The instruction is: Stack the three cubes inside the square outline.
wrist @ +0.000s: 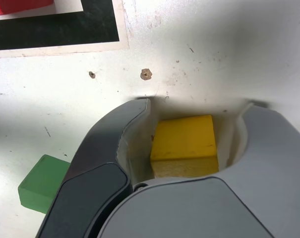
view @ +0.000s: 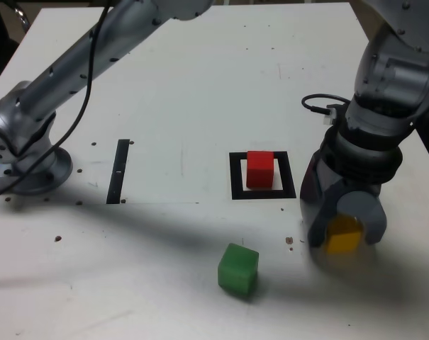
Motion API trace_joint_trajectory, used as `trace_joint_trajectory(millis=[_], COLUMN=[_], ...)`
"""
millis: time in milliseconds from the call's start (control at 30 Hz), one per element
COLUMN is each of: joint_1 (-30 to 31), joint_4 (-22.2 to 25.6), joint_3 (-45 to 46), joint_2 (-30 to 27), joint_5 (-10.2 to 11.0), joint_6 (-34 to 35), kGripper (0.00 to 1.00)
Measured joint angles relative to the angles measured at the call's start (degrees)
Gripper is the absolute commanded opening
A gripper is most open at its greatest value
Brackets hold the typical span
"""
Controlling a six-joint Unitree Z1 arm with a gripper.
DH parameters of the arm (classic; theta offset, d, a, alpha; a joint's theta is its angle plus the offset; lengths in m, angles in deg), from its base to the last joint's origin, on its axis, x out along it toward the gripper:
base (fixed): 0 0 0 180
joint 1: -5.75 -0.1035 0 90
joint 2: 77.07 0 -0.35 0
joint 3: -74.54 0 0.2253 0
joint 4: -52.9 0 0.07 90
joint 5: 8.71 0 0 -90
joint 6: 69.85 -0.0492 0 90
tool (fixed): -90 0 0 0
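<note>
A yellow cube (view: 344,236) (wrist: 184,138) sits on the white table between the fingers of my gripper (view: 344,242) (wrist: 197,106). The jaws straddle it, and the wrist view shows a narrow gap on each side, so the gripper is open. A red cube (view: 260,168) (wrist: 21,5) stands inside the black square outline (view: 237,185) (wrist: 65,29), up and to the exterior view's left of the gripper. A green cube (view: 238,268) (wrist: 40,182) lies loose on the table, nearer the front edge and to the exterior view's left of the gripper.
A thin black strip (view: 118,170) lies on the table at the exterior view's left. The arm's base (view: 26,152) stands at the far left with a black cable (view: 86,78) along the arm. A small dark speck (wrist: 146,74) marks the table between outline and gripper.
</note>
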Motion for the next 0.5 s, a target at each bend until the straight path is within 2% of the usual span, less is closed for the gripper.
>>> trace_joint_trajectory(millis=[233,500], joint_1=[0.00,0.00], joint_4=[1.93,6.01], joint_3=[0.01,0.53], joint_2=[-0.71,-6.05], joint_5=[0.38,2.01], joint_6=[-1.11,-4.27], kGripper=[0.26,0.26])
